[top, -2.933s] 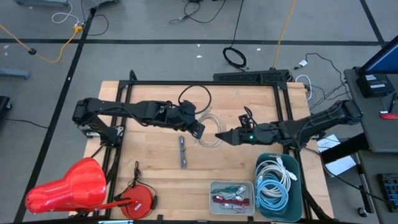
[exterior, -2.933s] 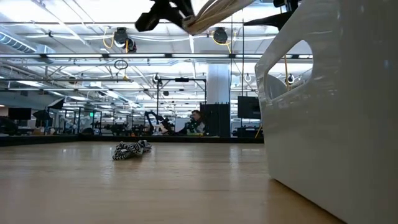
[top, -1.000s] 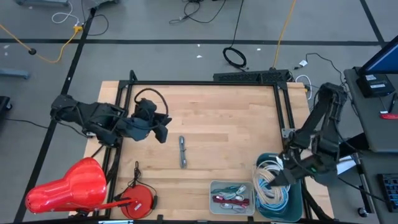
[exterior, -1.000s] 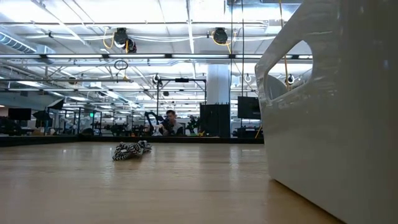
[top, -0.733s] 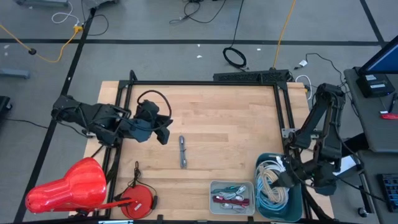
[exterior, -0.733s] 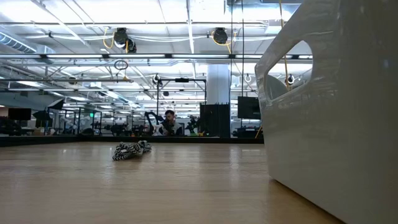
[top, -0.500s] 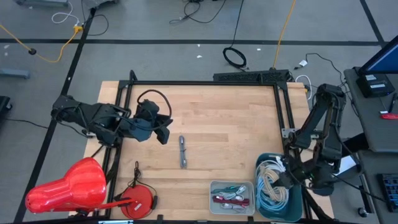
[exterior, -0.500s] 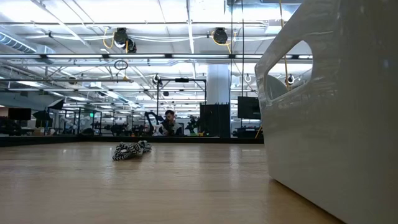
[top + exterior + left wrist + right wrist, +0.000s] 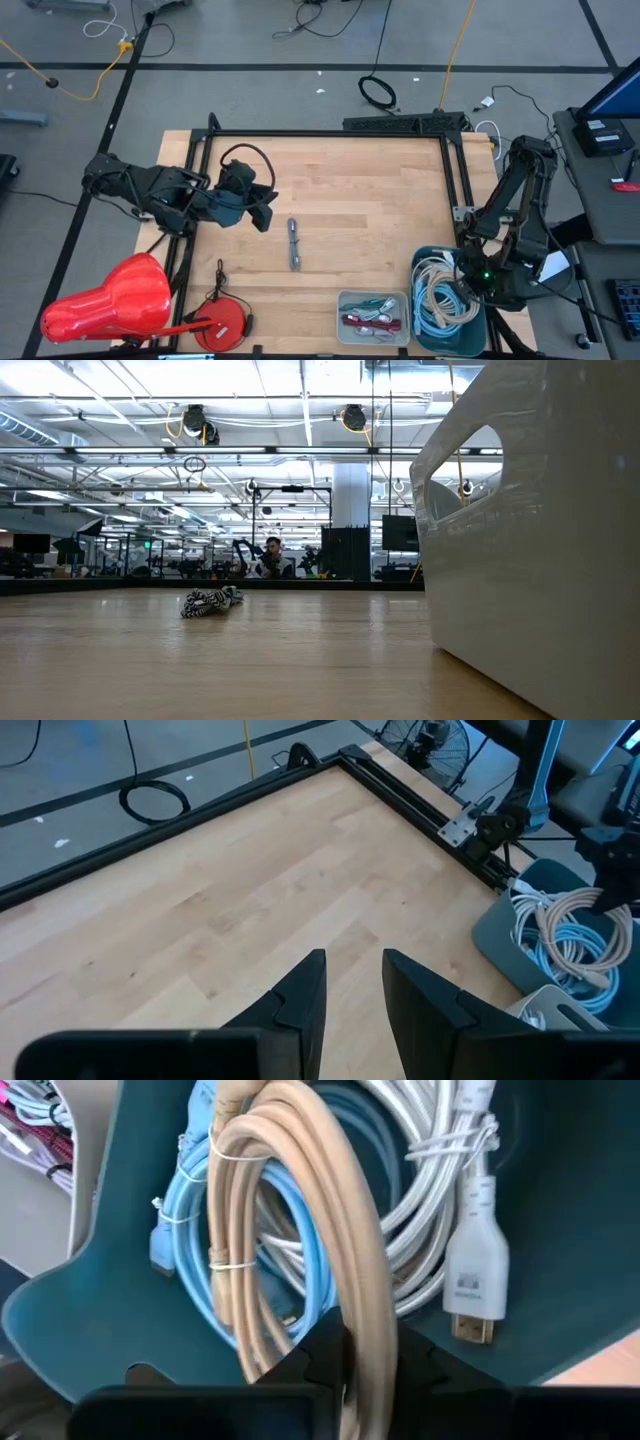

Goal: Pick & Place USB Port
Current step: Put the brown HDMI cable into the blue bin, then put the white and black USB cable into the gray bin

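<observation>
My right gripper (image 9: 368,1365) hangs over the teal bin (image 9: 470,256) at the table's near right, shut on a beige coiled cable (image 9: 300,1210). Blue cables (image 9: 190,1230) and a white cable with a plug (image 9: 470,1270) lie in the same bin. A striped cable (image 9: 293,243) lies stretched on the wood near the table's middle; the low view shows it too (image 9: 212,601). My left gripper (image 9: 352,982) hovers over the table's left part (image 9: 262,212), partly open, nothing between its fingers. My right gripper pinches several strands of the beige coil (image 9: 372,1315) between its two fingers (image 9: 325,1355). It comes from above, pointing steeply down. The coil runs on ahead of the fingers into the bin, over the blue and white cables; whether it rests on them I cannot tell.
A white tray (image 9: 345,298) with red and coloured cables stands left of the bin; the low view shows its wall close by (image 9: 540,540). A red object (image 9: 110,300) and a red reel (image 9: 224,322) sit at the near left. A black frame (image 9: 330,134) borders the table.
My right gripper has sunk toward the teal bin and tipped from a shallow slant to pointing steeply down, now holding the beige coil, which has gone down among the bin's cables.
</observation>
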Available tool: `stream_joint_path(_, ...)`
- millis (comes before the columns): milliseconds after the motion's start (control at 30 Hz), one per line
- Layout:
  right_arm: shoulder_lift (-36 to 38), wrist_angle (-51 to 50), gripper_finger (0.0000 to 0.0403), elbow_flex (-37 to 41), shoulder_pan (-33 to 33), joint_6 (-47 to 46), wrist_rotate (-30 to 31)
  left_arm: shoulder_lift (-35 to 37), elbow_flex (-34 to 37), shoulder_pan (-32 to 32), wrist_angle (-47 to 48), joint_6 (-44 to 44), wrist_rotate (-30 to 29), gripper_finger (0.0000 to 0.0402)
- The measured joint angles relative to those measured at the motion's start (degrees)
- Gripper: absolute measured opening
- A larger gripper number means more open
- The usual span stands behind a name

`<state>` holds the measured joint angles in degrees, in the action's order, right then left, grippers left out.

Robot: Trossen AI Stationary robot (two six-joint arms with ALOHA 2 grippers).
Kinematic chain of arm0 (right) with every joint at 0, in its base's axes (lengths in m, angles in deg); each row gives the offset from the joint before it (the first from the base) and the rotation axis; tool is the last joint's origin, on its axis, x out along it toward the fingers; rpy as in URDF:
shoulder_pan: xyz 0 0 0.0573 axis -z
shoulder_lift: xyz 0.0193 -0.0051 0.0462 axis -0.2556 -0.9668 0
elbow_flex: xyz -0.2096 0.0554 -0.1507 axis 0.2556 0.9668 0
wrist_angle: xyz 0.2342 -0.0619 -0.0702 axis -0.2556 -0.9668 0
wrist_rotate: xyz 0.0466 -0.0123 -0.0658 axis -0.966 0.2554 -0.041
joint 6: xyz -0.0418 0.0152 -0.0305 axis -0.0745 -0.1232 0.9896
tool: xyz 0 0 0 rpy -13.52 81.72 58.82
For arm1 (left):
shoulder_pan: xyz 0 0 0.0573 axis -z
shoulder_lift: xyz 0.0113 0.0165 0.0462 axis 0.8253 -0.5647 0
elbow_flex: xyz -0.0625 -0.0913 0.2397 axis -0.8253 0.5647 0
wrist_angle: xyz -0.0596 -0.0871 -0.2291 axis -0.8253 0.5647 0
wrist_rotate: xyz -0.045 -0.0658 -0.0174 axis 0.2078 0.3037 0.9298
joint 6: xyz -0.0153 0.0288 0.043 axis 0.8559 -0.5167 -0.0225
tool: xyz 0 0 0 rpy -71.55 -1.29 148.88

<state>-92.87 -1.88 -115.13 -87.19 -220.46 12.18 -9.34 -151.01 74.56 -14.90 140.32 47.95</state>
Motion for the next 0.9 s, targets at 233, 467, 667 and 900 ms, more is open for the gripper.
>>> stream_joint_path(233, 0.0, 0.1, 0.0094, 0.0, 0.3, 0.2, -0.1, 0.0, 0.0, 0.0, -0.1, 0.3, -0.1, 0.0102)
stream_joint_path(467, 0.6, -5.5, 0.0174, 0.0, 4.6, 2.8, 0.0, -1.0, 0.0, -0.5, -1.5, -0.8, -0.4, 0.0102)
stream_joint_path(667, 2.4, -9.0, 0.0221, 0.1, 10.8, 9.7, 2.2, -2.6, 0.0, -1.2, -1.6, -0.8, 0.2, 0.0102)
stream_joint_path(900, 7.0, -5.7, 0.0239, 0.1, 18.0, 17.9, 16.2, -6.4, 0.0, -2.0, -2.5, -2.0, 4.0, 0.0102)
